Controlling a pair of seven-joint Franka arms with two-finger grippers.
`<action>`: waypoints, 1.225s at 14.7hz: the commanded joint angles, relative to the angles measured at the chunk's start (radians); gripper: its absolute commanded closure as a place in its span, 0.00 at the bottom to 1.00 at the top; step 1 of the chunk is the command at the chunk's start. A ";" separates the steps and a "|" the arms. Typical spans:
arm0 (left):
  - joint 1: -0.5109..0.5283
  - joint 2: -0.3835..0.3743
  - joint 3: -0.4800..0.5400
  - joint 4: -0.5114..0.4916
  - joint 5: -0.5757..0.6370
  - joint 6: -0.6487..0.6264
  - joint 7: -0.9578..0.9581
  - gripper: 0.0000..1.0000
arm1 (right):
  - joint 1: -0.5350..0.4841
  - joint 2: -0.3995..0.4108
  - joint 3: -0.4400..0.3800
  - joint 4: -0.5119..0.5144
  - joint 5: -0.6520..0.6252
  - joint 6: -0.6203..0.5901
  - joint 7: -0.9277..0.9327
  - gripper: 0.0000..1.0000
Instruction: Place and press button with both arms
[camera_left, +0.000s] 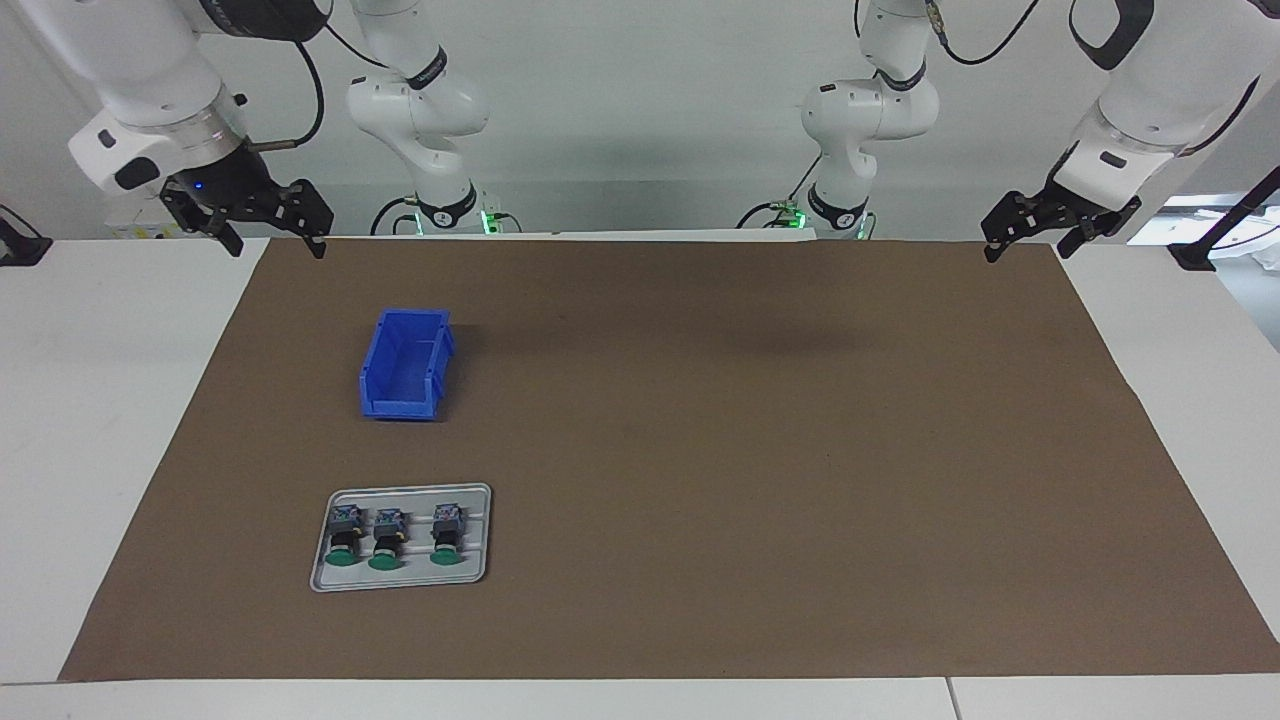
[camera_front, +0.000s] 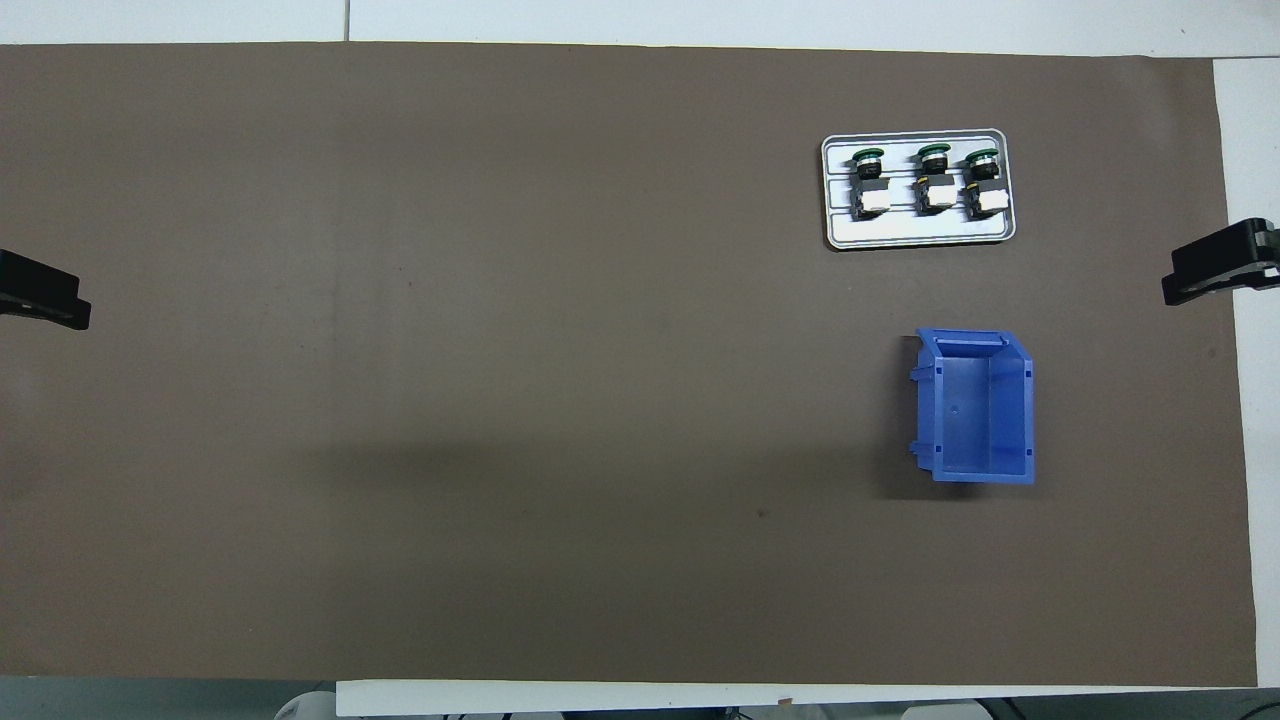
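Robotics lab: four white robot arms (camera_left: 420, 110) bench-mounted, white table (camera_left: 100, 400), brown mat (camera_left: 700, 450), bare wall.

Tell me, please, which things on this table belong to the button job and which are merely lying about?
Job:
three green-capped buttons on the grey tray
right gripper, open, waiting
left gripper, open, waiting

Possibly job, otherwise idle:
blue bin, empty, nearer to the robots than the tray
brown mat
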 joint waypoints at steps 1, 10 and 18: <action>-0.008 -0.025 0.006 -0.025 0.002 -0.006 0.011 0.00 | -0.018 -0.016 0.007 -0.019 -0.002 -0.001 0.011 0.00; -0.007 -0.031 0.008 -0.020 0.002 -0.003 0.014 0.00 | 0.088 0.181 0.059 -0.022 0.037 0.291 0.141 0.03; -0.011 -0.036 -0.001 -0.015 -0.001 0.000 0.011 0.00 | 0.128 0.462 0.062 0.001 0.021 0.690 0.162 0.05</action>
